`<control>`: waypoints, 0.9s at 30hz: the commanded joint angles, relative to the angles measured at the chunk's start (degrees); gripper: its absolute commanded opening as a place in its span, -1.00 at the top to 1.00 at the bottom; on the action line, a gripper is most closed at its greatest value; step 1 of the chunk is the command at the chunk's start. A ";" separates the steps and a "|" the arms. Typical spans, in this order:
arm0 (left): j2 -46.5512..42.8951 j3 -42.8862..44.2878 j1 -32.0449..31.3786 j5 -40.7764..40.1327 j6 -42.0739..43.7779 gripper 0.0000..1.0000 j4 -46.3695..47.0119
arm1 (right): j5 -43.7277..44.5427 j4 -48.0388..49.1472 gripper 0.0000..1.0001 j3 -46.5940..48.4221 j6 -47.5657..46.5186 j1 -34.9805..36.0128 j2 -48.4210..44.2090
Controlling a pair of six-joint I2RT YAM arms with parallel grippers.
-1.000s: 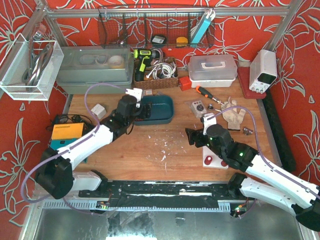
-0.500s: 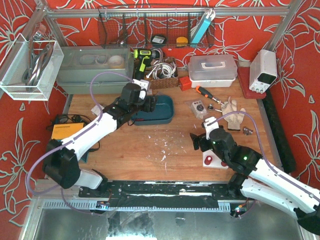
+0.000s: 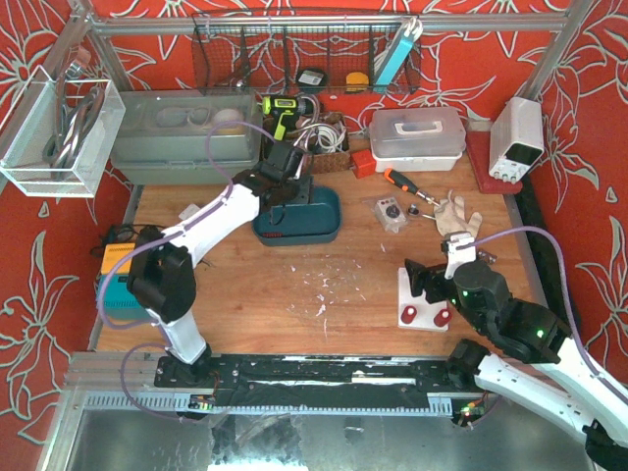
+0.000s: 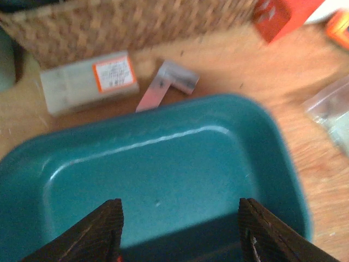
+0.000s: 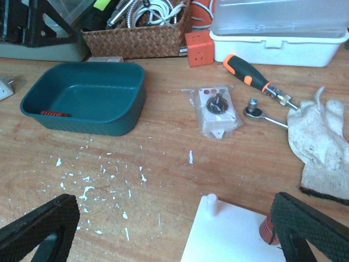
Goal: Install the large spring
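Two grippers are showing, one on each arm, and both are standing with jaws spread wide, holding nothing. Nearest, well to the right of and nearer than the deep teal plastic tray [image 5: 84, 98], the right gripper [image 5: 174, 232] is hanging just above one flat white base plate [image 3: 405, 294], which is carrying two round red pieces [image 3: 409, 315]. In the right wrist view one short white peg [image 5: 211, 201] is standing on that plate, and a good part of one red piece is peeking out beside the finger. One large spring [image 5: 54, 114], red and ribbed, is lying flat inside the tray at its near-left corner, its long axis running left to right along the tray's near long wall. The rim is cutting off its lower edge, so its ends are hard to make out. The left gripper [image 4: 180, 232] is hovering over the tray, and its view is coming out blurred. Just beyond the tray one white labelled box [image 4: 90, 82] and one bent metal bracket [image 4: 169, 87] are lying before one woven basket [image 4: 125, 27].
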 commanded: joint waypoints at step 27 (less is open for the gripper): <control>-0.16 -13.44 1.13 22.41 35.39 -0.34 4.58 | -5.86 -11.56 -0.98 9.71 -6.21 -0.43 18.55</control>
